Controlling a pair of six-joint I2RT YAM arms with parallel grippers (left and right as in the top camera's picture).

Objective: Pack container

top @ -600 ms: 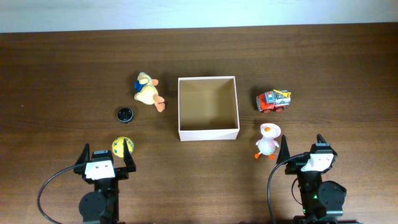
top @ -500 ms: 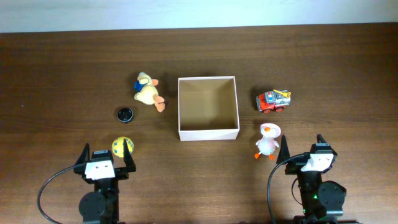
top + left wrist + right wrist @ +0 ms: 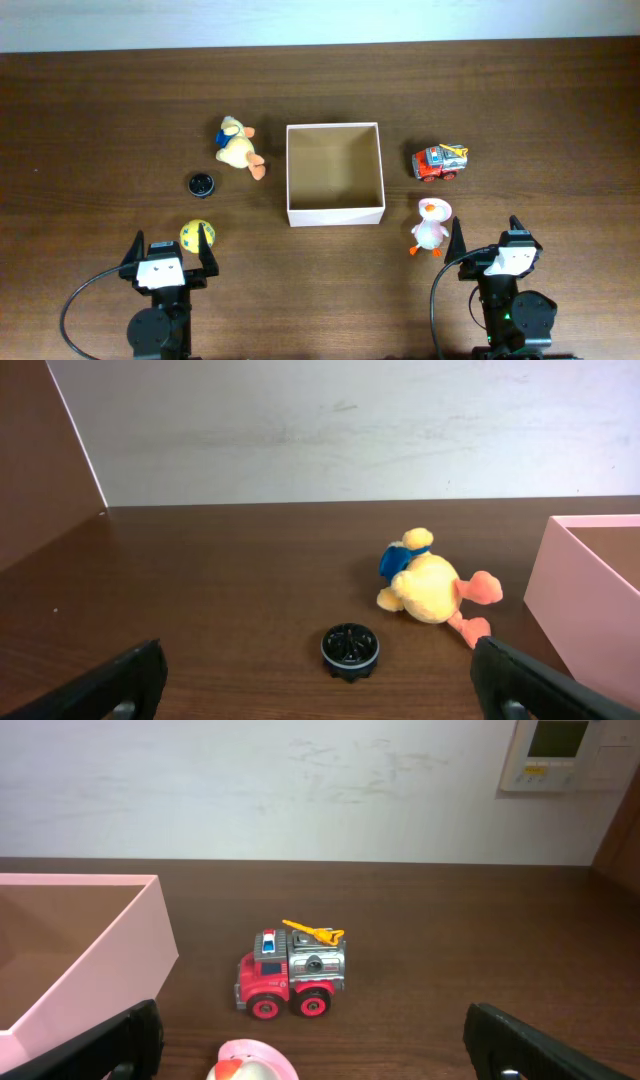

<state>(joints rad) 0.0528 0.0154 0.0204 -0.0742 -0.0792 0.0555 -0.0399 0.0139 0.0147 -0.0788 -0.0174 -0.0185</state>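
At frame centre the container (image 3: 335,213) sits empty. Nothing has moved: left gripper (image 3: 170,250) and right gripper (image 3: 487,245), bottom edge, both gape wide, holding nothing, so packing has not begun

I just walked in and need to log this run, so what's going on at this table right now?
Nothing is being handled yet. The left gripper and right gripper both sit open at the near edge of the table, holding nothing. The container stands empty in the middle. To its left lie a plush duck, a black disc and a yellow ball. To its right are a toy fire truck and a white duck toy.
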